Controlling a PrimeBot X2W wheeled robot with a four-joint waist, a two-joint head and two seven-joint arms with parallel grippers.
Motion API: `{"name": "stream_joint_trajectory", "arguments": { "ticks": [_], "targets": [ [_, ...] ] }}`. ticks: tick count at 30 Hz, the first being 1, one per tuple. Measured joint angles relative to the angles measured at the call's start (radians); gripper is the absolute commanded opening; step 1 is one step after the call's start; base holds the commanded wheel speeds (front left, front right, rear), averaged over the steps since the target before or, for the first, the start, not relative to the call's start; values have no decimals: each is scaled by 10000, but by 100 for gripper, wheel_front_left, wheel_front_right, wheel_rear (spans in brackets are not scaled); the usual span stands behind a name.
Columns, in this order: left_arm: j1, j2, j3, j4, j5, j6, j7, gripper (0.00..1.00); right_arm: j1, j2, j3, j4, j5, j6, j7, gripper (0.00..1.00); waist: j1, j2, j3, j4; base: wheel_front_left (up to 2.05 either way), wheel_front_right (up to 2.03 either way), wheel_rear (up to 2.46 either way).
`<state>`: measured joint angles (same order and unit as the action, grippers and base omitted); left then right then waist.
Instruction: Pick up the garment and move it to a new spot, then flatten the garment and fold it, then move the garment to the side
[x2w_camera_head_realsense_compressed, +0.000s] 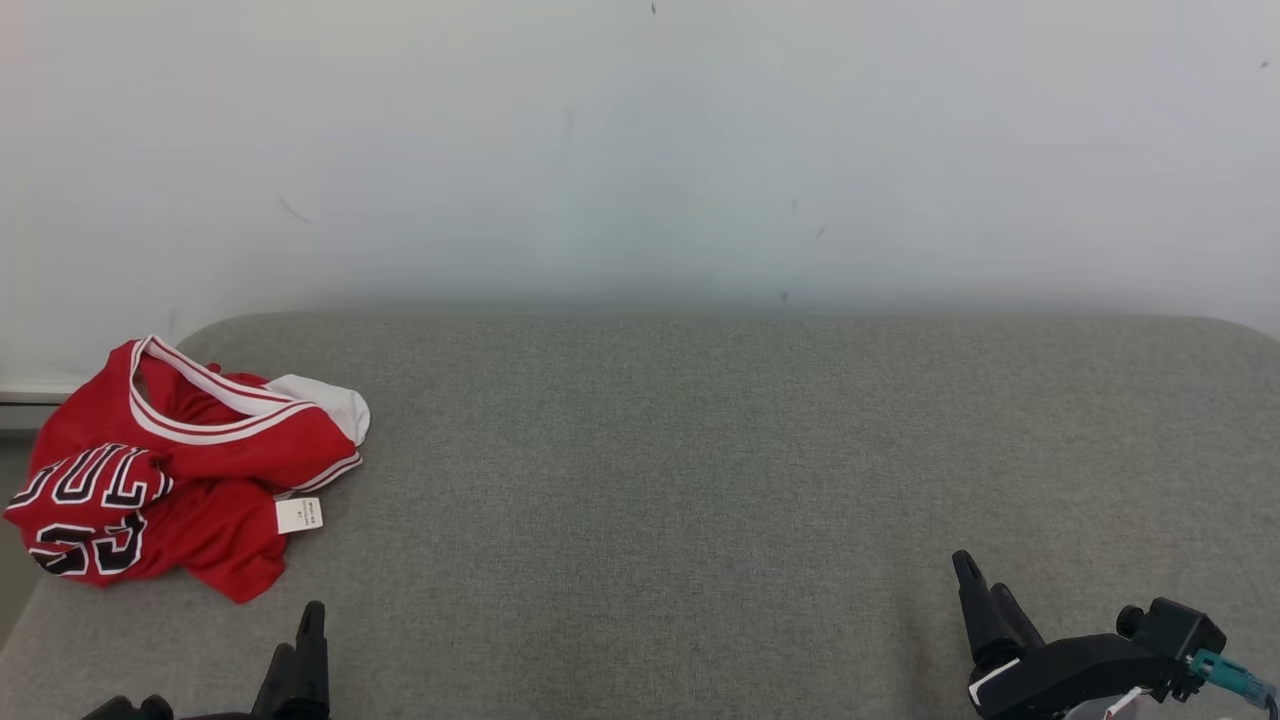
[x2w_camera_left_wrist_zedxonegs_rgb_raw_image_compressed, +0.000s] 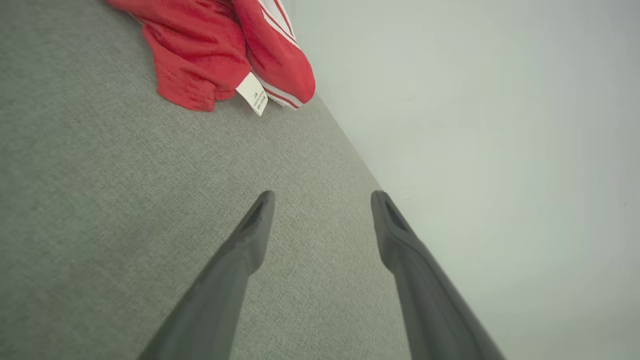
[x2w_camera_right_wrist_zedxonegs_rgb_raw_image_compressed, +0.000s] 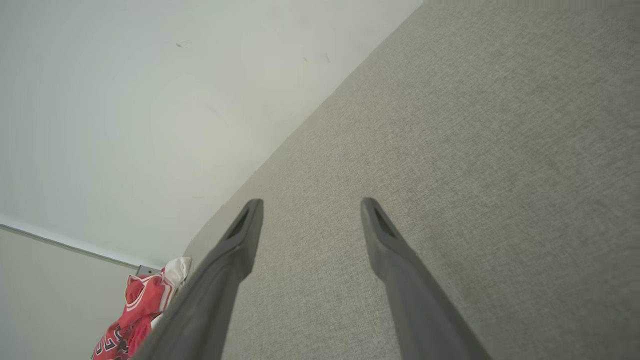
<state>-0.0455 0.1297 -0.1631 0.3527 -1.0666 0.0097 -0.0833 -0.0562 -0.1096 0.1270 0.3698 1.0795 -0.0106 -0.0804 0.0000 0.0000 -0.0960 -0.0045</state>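
Head view: a crumpled red jersey (x2w_camera_head_realsense_compressed: 190, 470), white-trimmed, heaps at the left end of the woven grey pad (x2w_camera_head_realsense_compressed: 700, 480), neck opening toward the wall (x2w_camera_head_realsense_compressed: 640, 150). Left wrist view: left gripper (x2w_camera_left_wrist_zedxonegs_rgb_raw_image_compressed: 322, 197) gapes empty over the pad. Right wrist view: right gripper (x2w_camera_right_wrist_zedxonegs_rgb_raw_image_compressed: 310, 204) likewise wide, empty

A wide grey cloth top (x2w_camera_head_realsense_compressed: 700, 480) lies flat in front. Its weave is fine and its far corners are round. Right behind it stands a plain pale wall (x2w_camera_head_realsense_compressed: 640, 150) with a few small dark marks (x2w_camera_head_realsense_compressed: 783, 296). At the far left, a thin pale strip (x2w_camera_head_realsense_compressed: 25, 392) runs along the wall. The light is soft and even.
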Motion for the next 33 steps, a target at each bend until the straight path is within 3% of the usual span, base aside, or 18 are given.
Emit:
{"name": "stream_joint_trajectory", "arguments": {
  "ticks": [11,25,33],
  "targets": [
    [1,268,-579,0,1705,270,-384,100,-144,-119,203,263,-2067,-259,-387,100,0,0,-236,-7,0,0,0],
    [-12,353,-867,98,3816,621,-857,100,28,217,-621,476,-3965,-614,-922,100,0,0,-450,145,0,0,0],
    [-17,616,-1298,69,5074,802,-947,100,108,257,-560,520,-5252,-815,-1198,100,0,1,-590,264,0,0,0]
  ]
}}
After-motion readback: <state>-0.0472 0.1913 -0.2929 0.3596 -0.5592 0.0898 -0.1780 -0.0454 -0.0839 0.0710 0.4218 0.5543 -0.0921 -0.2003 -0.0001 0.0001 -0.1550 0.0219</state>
